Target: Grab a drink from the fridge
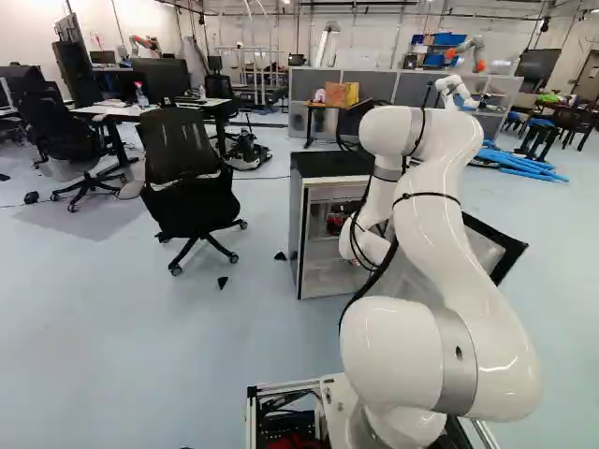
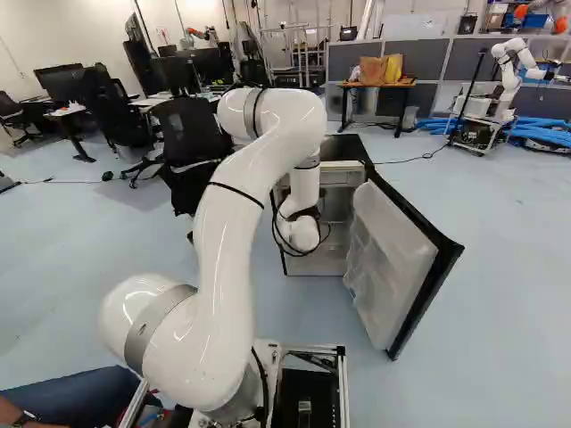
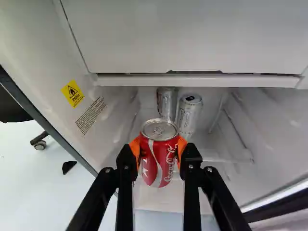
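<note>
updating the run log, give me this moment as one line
pincer: shut on red can | two silver cans: beyond it | fridge door: open

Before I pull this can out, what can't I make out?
- Wrist view: top of the farther silver can, behind the white panel.
- Wrist view: base of the nearer silver can, partly behind the red can and gripper.
- Wrist view: red can's far side, turned away.
- Right base view: red can, behind the arm.
</note>
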